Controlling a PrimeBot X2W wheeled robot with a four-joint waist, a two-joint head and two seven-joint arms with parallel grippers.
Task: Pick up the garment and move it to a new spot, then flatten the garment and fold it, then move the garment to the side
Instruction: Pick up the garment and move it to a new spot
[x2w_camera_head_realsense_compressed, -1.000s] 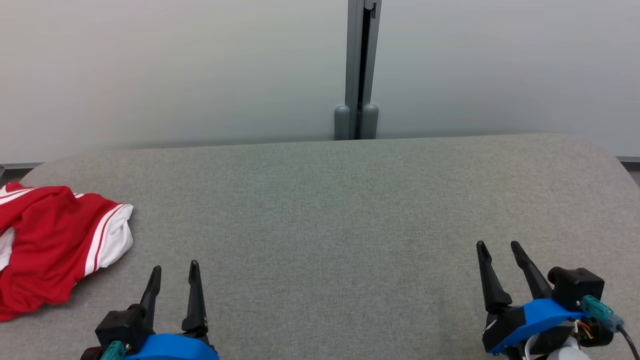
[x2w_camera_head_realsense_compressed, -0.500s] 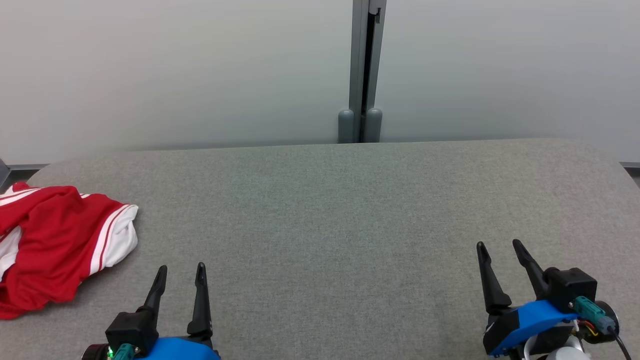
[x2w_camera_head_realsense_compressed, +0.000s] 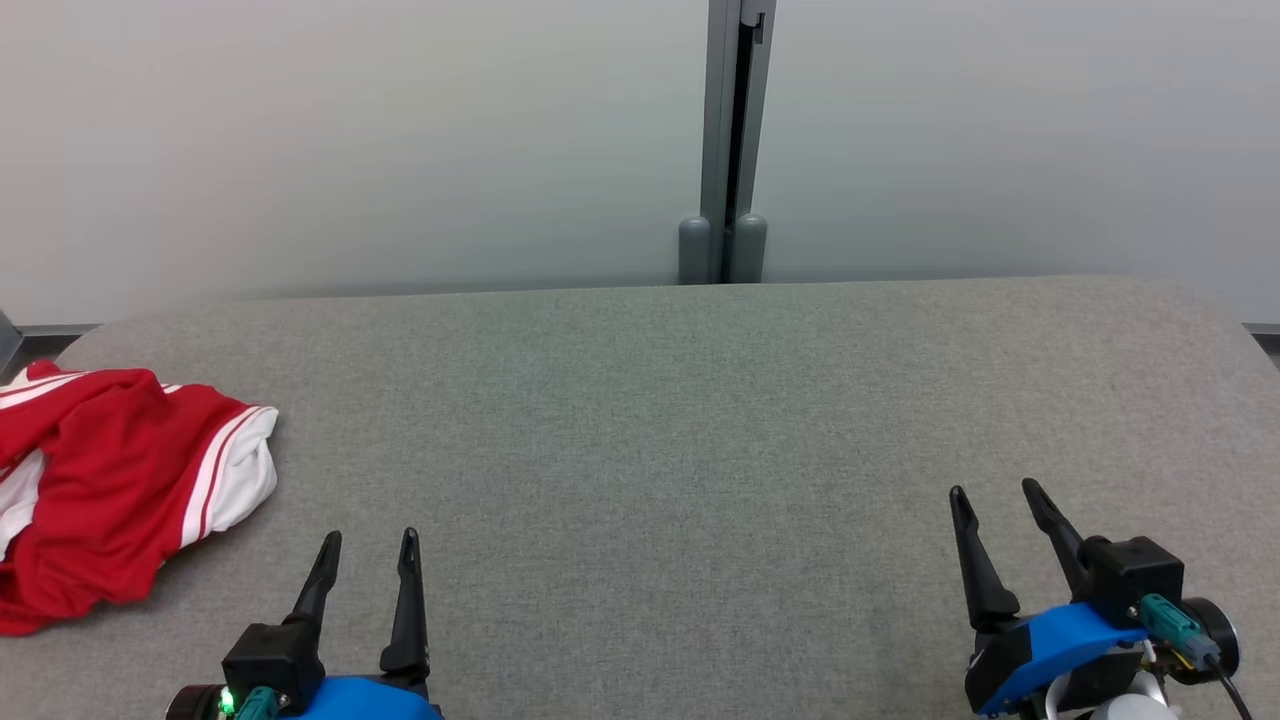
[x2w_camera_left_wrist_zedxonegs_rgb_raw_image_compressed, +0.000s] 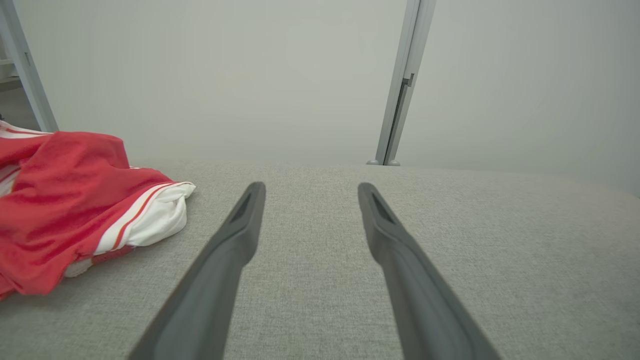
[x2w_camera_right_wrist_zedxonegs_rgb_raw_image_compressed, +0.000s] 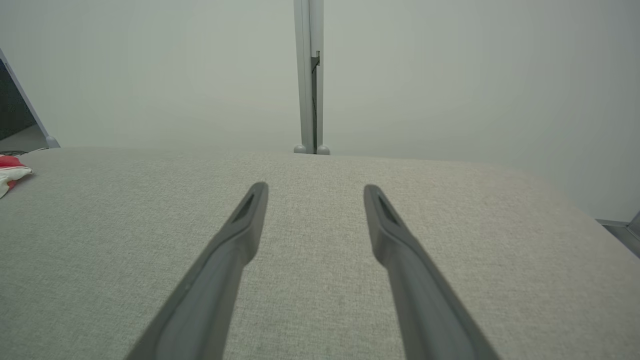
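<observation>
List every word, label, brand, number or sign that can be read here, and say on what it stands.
None: no text can be read.
The red and white garment carries stripes, no visible print or label.
The grey table, the wall and the post carry no writing.
The left gripper and right gripper bear no legible marking.

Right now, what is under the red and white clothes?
The red garment lies crumpled on the grey table. The grey surface shows beside it; anything beneath its folds is covered.
</observation>
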